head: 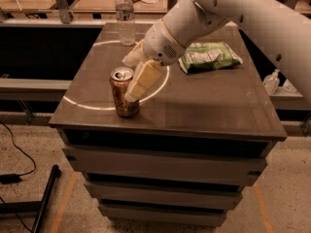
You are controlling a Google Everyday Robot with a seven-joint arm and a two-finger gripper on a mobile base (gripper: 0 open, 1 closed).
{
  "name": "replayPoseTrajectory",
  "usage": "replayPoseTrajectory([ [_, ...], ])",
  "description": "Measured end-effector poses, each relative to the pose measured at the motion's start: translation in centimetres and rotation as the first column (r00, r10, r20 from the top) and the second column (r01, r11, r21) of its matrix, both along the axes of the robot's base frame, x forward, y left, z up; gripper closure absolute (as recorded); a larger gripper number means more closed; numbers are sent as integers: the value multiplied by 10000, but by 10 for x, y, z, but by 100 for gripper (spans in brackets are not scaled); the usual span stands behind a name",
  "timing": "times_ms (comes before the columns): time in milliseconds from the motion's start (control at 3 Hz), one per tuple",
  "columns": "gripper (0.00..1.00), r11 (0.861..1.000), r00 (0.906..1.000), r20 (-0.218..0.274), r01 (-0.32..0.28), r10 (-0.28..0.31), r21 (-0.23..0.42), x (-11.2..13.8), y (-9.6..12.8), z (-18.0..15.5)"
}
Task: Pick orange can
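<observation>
Camera view, looking down from in front. Gripper (128,80) low over the front left part of the table (209,106), at the end of the white arm (233,13) reaching in from the upper right. Jaws spread apart, not closed. One cream finger (138,81) slanting down on the near right side of the orange can (120,101), tip overlapping the can's right flank low down. Other finger (133,58) up behind the can's rim, on the far side. Orange can therefore between the jaws, upright on the table top, silver pull-tab top facing up, dark emblem on the side toward the camera. Cannot tell whether either finger actually presses on the metal.

Well beyond the jaws, near the far left edge of the table: clear water bottle (125,16), upright, apart from everything else. Right of the jaws and a little farther back, partly hidden by the wrist: green snack bag (210,56), lying flat. Around the jaws on the table top: thin bright ring of reflected light (82,106), passing just left of the can's base. Below the jaws, under the table top: stacked drawer fronts (165,166). Down and left of the jaws, on the floor: dark cable (19,149) and black pole (43,198).
</observation>
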State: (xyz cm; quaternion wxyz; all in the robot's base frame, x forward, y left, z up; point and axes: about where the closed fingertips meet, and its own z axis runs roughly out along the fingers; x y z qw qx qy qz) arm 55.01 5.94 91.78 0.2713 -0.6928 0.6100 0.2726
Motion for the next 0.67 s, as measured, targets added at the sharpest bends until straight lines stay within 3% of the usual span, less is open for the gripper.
replayPoseTrajectory([
  [333, 48, 9984, 9991, 51, -424, 422, 377, 0, 9, 5],
  [667, 55, 9860, 9918, -281, -1203, 1243, 1156, -9, 22, 10],
])
